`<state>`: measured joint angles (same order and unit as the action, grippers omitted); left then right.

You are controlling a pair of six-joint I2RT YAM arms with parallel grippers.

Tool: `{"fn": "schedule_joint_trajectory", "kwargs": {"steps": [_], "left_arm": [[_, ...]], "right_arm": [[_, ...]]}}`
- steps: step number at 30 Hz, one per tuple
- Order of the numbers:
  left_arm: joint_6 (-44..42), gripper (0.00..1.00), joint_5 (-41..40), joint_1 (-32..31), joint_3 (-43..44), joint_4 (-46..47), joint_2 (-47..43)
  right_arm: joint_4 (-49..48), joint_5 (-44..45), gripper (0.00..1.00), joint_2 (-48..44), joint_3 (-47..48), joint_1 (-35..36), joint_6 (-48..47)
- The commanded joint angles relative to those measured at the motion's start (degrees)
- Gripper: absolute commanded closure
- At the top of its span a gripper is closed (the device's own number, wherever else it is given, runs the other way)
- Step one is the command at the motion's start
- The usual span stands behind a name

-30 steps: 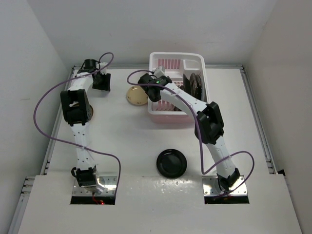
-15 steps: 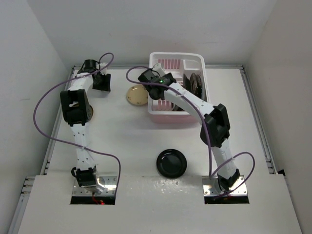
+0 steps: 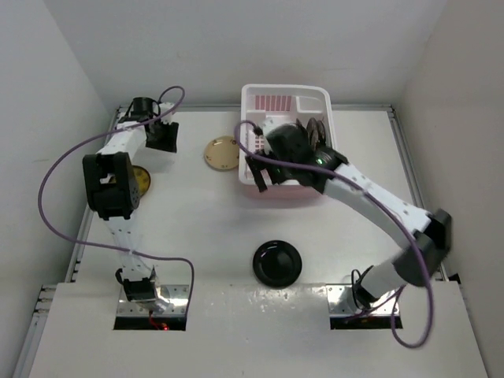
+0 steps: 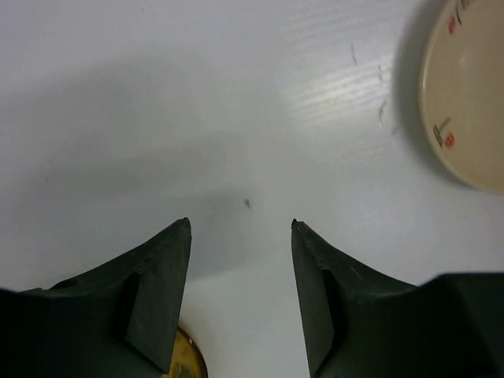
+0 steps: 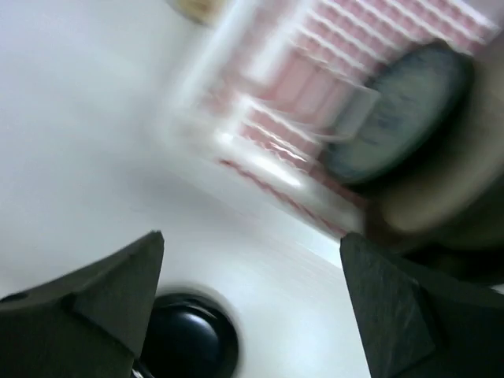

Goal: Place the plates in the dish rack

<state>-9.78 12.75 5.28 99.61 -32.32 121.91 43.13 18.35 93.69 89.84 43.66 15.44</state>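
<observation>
The pink dish rack (image 3: 285,192) stands at the back of the table with several plates (image 3: 316,134) upright on its right side. My right gripper (image 3: 259,170) hangs open and empty over the rack's near left corner. Its blurred wrist view shows the rack (image 5: 293,88), a teal plate (image 5: 400,110) in it and the black plate (image 5: 187,339) below. That black plate (image 3: 277,263) lies near the front. A tan plate (image 3: 222,152) lies left of the rack. My left gripper (image 3: 161,134) is open over bare table (image 4: 240,228), between the tan plate (image 4: 468,102) and a yellow plate (image 4: 185,358).
The yellow plate (image 3: 140,179) lies at the left, partly under the left arm's elbow. White walls close in the table on the left, back and right. Purple cables loop off both arms.
My right gripper has opened and swung from the rack's far left side to its near left corner. The left arm's elbow shifted, uncovering part of the yellow plate.
</observation>
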Motion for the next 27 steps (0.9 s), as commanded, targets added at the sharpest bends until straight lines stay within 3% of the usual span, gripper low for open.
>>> {"fn": "schedule_joint_trajectory", "kwargs": {"steps": [1, 3, 4, 6, 8, 12, 16, 18, 24, 25, 27], "left_arm": [[-1.82, 0.42, -0.80, -0.27, -6.08, 2.08, -8.69], [-2.52, 0.42, -1.42, -0.27, -13.19, 2.61, -14.22], [-4.09, 0.42, -1.94, -0.27, -15.48, 2.61, -16.16], [-6.64, 0.42, -2.81, -0.88, -22.60, 2.61, -22.11], [-7.18, 0.42, -4.30, -1.67, -28.82, 3.13, -25.65], [-5.87, 0.42, -4.24, -2.99, -36.58, 3.75, -32.77], [-4.11, 0.42, -3.70, -3.52, -41.68, 4.28, -38.22], [-4.11, 0.42, -3.70, -3.52, -44.05, 4.28, -41.20], [-4.63, 0.42, -5.81, -3.52, -48.01, 4.28, -46.05], [-4.63, 0.42, -5.81, -3.52, -48.54, 4.28, -46.75], [-4.63, 0.42, -5.81, -3.52, -48.55, 4.28, -46.76]], "right_arm": [[-13.37, -24.39, 0.08, -14.00, -20.45, 0.37, 2.13], [-18.41, -26.96, 0.12, -24.12, -29.07, -0.24, 9.59], [-18.79, -26.53, 0.15, -25.91, -38.33, -0.42, 11.69], [-18.01, -23.91, 0.19, -30.74, -47.50, -0.16, 18.29], [-17.47, -21.44, 0.19, -32.07, -50.98, 0.55, 22.41], [-21.76, -21.86, 0.11, -30.67, -60.39, 0.55, 25.51], [-27.39, -20.72, 0.11, -26.55, -63.65, 0.20, 26.22], [-30.37, -21.42, 0.16, -23.92, -65.40, 0.20, 26.13], [-41.81, -26.17, 0.74, -20.57, -73.83, 0.37, 28.59], [-42.60, -26.95, 0.90, -20.48, -74.11, 0.55, 28.50], [-41.30, -27.14, 1.00, -21.26, -73.76, 0.90, 27.98]]}}
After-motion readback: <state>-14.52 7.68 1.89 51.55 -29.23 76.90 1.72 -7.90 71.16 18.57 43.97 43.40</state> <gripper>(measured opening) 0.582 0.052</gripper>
